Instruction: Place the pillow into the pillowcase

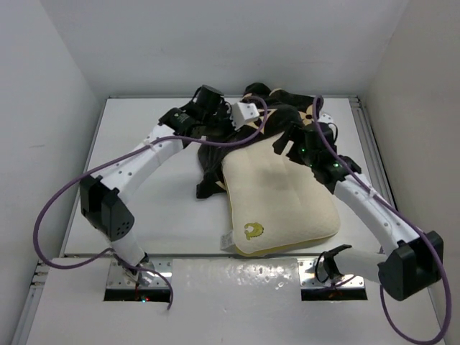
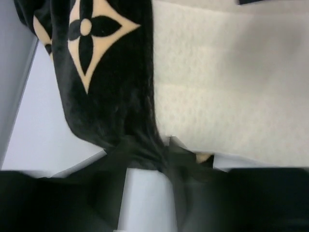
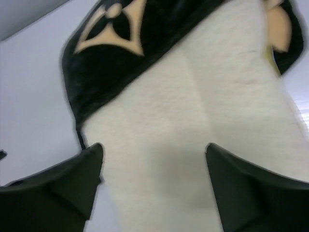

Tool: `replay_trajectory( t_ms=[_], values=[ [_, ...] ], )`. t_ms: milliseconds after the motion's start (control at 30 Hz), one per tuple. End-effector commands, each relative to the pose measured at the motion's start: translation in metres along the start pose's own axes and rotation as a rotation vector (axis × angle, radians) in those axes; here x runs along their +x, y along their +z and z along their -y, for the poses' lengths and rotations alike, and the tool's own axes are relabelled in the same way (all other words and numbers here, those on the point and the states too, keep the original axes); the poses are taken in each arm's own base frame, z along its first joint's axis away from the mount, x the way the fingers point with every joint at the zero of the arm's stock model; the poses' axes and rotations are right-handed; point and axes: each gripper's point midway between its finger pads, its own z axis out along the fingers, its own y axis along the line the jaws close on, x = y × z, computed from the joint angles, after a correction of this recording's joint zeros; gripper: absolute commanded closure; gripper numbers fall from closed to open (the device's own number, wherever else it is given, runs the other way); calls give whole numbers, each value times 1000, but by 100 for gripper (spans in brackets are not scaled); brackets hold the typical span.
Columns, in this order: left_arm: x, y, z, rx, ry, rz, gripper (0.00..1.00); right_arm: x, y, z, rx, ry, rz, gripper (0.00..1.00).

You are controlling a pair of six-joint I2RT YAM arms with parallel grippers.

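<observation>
Step in hand: early insertion. Only the far end of the pillow (image 1: pixel 280 201) sits in the mouth of the pillowcase (image 1: pixel 237 140). Most of its cream face is bare.

Position: the pillow lies flat on the table (image 1: pixel 144 215), right of centre, with its logo end close to the near edge. The pillowcase is bunched toward the middle of the far edge, and a fold trails down the pillow's left side.

Orientation: the pillow's long axis runs near edge to far edge, with the far end leaning slightly left. The leading end points at the far edge, into the case.

Left tool (image 2: pixel 164 151): nearly closed. The black hem lies below its tips, not pinched between them. The view is blurred.

Right tool (image 3: pixel 154 154): jaws well apart, poised over the bare pillow face just below the case edge, with nothing in them.

Next move, as a judgement: each tool needs its own hold on the hem on its side. Both should then draw the mouth toward the near edge along the long axis. An uneven pull would likely skew the pillow or bunch the cloth.
</observation>
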Motion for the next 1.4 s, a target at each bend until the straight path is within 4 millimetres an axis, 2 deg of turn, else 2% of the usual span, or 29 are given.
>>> replay_trajectory(
  t_ms=[0, 67, 100, 167, 200, 267, 300, 367, 400, 467, 500, 533, 567, 633, 667, 700, 733, 767, 800, 833, 867, 900, 967, 1033, 1100, 1133, 1233, 1300, 1367],
  values=[
    [-15, 52, -18, -118, -4, 22, 57, 10, -12, 57, 164, -36, -51, 10],
    [-9, 80, -20, -149, 10, -5, 43, 6, -14, 80, 218, -15, -56, 1],
    [-17, 87, -28, -215, 20, 6, 34, 7, -15, 95, 254, -15, -80, 1],
    [-12, 109, -34, -263, 26, -11, 28, 13, -15, 106, 267, -20, -129, 1],
    [-20, 111, -45, -325, 28, 9, 23, 17, -17, 121, 310, -11, -163, 1],
    [-15, 132, -51, -368, 24, -11, 19, 28, -13, 134, 332, -3, -229, 1],
    [-25, 131, -63, -433, 17, 10, 16, 32, -11, 140, 337, -8, -252, 1],
    [-16, 153, -68, -459, 7, -11, 15, 47, -6, 159, 365, 12, -292, 1],
    [-23, 155, -76, -488, 1, 1, 14, 54, 0, 163, 348, 22, -288, 1],
    [-2, 186, -74, -473, 13, -66, 16, 69, 11, 166, 322, 33, -314, 1],
    [-9, 187, -80, -490, 19, -77, 19, 75, 20, 158, 259, 45, -324, 1],
    [11, 209, -74, -477, 20, -136, 25, 80, 25, 155, 232, 50, -340, 1],
    [9, 209, -76, -481, 24, -159, 47, 89, 33, 153, 211, 56, -366, 1],
    [16, 216, -71, -446, 18, -185, 78, 99, 40, 145, 167, 61, -407, 1],
    [17, 217, -62, -390, 17, -181, 99, 103, 46, 143, 145, 63, -418, 1],
    [17, 217, -54, -351, 16, -173, 100, 107, 46, 135, 105, 66, -437, 4],
    [-3, 206, -46, -286, 27, -103, 100, 108, 47, 132, 88, 64, -440, 20],
    [1, 202, -34, -236, 38, -104, 100, 107, 49, 128, 66, 55, -433, 31],
    [-17, 183, -25, -166, 57, -60, 100, 99, 47, 119, 32, 44, -398, 75],
    [-17, 182, -24, -165, 52, -59, 100, 101, 47, 120, 34, 45, -402, 76],
    [-22, 179, -19, -127, 44, -48, 100, 97, 46, 117, 31, 51, -383, 91],
    [-34, 167, -19, -97, 38, -33, 100, 90, 45, 115, 26, 64, -356, 100],
    [-50, 155, -7, -6, 50, 5, 100, 71, 40, 103, -6, 62, -291, 100],
    [-72, 128, 6, 82, 104, 35, 100, 52, 38, 83, -64, 69, -215, 100],
    [-95, 100, 34, 204, 147, 82, 100, 30, 29, 51, -155, 58, -133, 100],
    [-104, 87, 42, 236, 183, 105, 100, 8, 21, 31, -210, 41, -57, 100],
    [-116, 52, 78, 398, 265, 157, 100, -28, -1, -15, -340, 6, 102, 100],
    [-117, 24, 100, 511, 286, 190, 100, -58, -29, -42, -435, -4, 243, 100],
    [-113, 9, 113, 572, 318, 214, 100, -75, -40, -44, -441, 40, 329, 100]
  ],
)
